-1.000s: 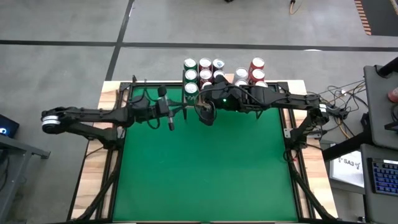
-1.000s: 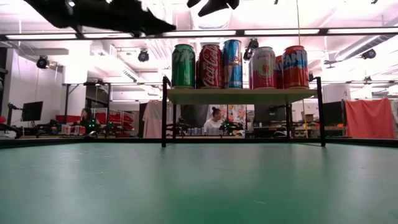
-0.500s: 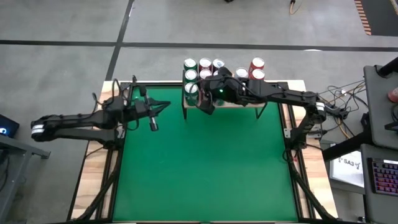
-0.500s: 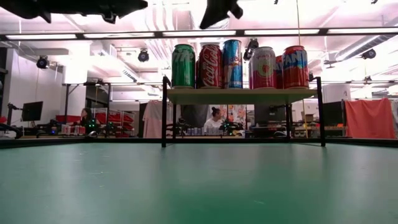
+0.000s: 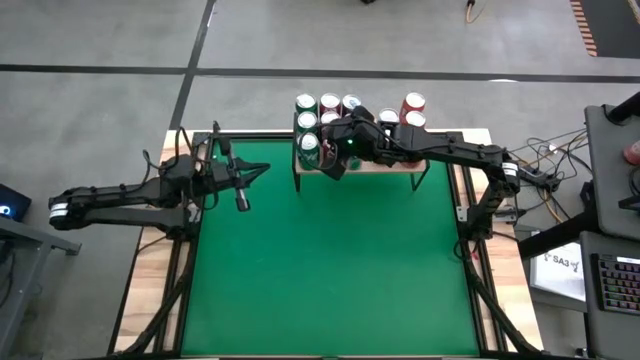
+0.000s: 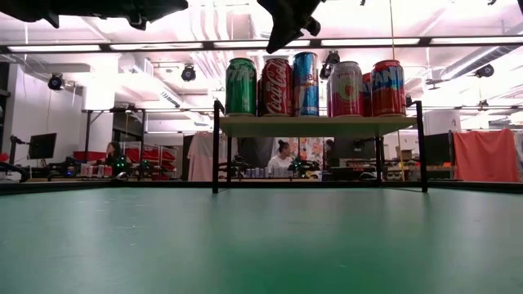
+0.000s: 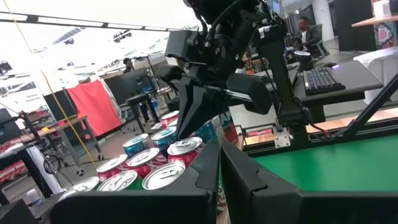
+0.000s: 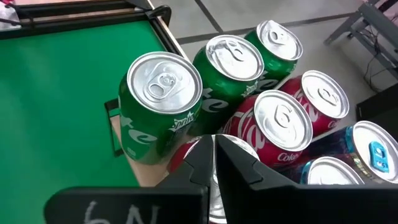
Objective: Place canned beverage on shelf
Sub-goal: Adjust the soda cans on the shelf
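Several beverage cans (image 5: pixel 330 108) stand upright in rows on the shelf (image 6: pixel 319 125), a small wooden board on black legs at the table's far edge. They are green, red and blue (image 6: pixel 306 84). My right gripper (image 5: pixel 332 166) hovers shut just above the cans at the shelf's left front; the right wrist view shows its shut fingers (image 8: pixel 214 152) over a partly hidden red can beside a green can (image 8: pixel 163 93). It holds nothing. My left gripper (image 5: pixel 262 168) is shut and bare above the table's far left part, pointing toward the shelf (image 7: pixel 219 155).
Bare green felt (image 5: pixel 320 260) spreads in front of the shelf. The table's wooden rim (image 5: pixel 175 150) borders it. A desk with a keyboard (image 5: pixel 615 280) stands off the right side. People sit in the room beyond the table (image 6: pixel 284 153).
My right gripper has shut and moved toward the table's far edge, coming down over the cans at the shelf's left front. My left arm has drawn back toward the table's left edge, its gripper still shut. The cans have stayed in place.
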Available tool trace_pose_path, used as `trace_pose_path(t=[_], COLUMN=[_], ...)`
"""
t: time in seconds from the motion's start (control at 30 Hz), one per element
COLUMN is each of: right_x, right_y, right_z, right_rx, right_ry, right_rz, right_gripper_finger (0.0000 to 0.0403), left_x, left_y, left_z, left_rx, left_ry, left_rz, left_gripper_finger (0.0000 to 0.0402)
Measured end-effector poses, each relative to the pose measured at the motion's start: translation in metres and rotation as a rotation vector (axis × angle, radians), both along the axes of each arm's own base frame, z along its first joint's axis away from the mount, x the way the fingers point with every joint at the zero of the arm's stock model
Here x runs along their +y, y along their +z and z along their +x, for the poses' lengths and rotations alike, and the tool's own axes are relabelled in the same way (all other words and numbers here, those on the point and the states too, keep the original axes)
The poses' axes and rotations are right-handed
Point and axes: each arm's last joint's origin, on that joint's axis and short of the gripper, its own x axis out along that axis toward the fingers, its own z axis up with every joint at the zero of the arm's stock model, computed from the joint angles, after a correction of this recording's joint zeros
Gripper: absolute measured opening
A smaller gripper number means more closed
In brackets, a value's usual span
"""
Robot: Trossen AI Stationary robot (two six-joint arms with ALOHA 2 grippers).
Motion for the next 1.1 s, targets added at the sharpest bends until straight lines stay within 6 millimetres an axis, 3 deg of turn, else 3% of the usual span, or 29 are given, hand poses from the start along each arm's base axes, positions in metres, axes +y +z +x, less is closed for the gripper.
trace_pose_path(t=[0.47, 1.1], right_x=[0.0, 0.002], right_y=[-0.014, -0.015], right_z=[0.001, 0.001], right_rx=[0.028, 0.043], right_ry=[-0.017, 0.012], right_rz=[0.025, 0.012], right_gripper_finger=[0.0009, 0.0009], left_x=[0.0, 0.0], left_y=[0.0, 0.0], left_z=[0.0, 0.0], left_rx=[0.001, 0.001], left_ry=[0.001, 0.001], left_rz=[0.0, 0.0], left_gripper_finger=[0.0, 0.0])
